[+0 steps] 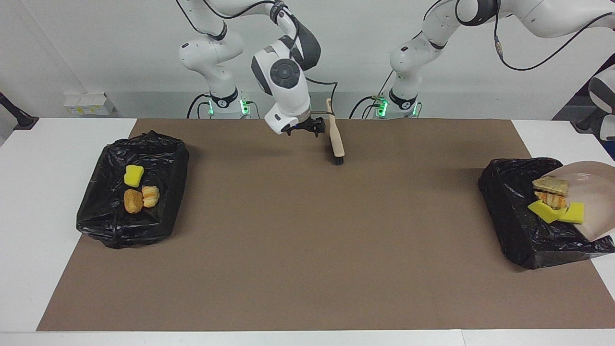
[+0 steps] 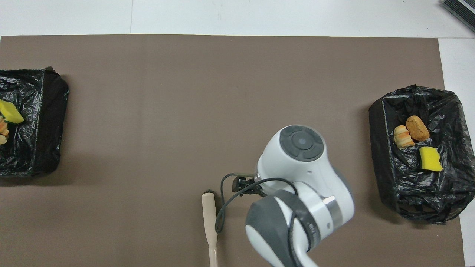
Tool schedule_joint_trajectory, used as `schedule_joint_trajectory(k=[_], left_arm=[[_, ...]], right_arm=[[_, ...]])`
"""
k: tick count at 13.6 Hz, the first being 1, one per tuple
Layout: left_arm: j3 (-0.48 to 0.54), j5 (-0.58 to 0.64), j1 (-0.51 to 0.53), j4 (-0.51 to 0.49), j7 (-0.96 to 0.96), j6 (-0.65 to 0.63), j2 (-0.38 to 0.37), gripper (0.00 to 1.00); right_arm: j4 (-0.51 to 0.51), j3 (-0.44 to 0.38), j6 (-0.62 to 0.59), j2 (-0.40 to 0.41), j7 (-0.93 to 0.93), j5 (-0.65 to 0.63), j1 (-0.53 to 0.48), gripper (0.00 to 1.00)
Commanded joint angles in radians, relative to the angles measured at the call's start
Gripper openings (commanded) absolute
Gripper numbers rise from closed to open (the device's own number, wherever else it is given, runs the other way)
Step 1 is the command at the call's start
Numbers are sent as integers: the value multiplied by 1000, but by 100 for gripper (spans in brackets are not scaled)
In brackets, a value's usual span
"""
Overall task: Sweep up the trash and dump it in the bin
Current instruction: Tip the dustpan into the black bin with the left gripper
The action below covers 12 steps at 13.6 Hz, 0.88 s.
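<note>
Right gripper (image 1: 311, 128) hangs fingers spread, the brush (image 1: 335, 137) loose just beside them. Left gripper is out of view, partly open around the dustpan's handle; dustpan (image 1: 596, 192) tips sponge and bread scraps (image 1: 552, 202) into the black-lined bin (image 1: 519, 226).
</note>
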Motion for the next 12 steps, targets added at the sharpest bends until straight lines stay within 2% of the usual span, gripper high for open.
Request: schedule_joint_trajectory(k=[1,5,7,8,10,12], left_arm=[[8,80,-31,-17,-9,-84,-85,0],[9,151,-31,-15,-8,-138,-137,0],[0,154,-45,-9,-9,-164,-138,0],[0,150,-83,-9,-8,-185,-138,0],[-9,104,-162,-11,-8,-256,-138,0],[-9,-35,-236,-14,-13,-322,-139,0]], right_arm=[[43,13,-54,-3,-136,-76,-127,100],[68,13,-85,-6,-288,-169,-267,100],[95,11,-109,-12,-311,-172,-293,100],[118,10,-123,-10,-317,-181,-306,100],[161,14,-129,-10,-362,-219,-358,100],[200,-2,-131,-10,-469,-224,-384,100]])
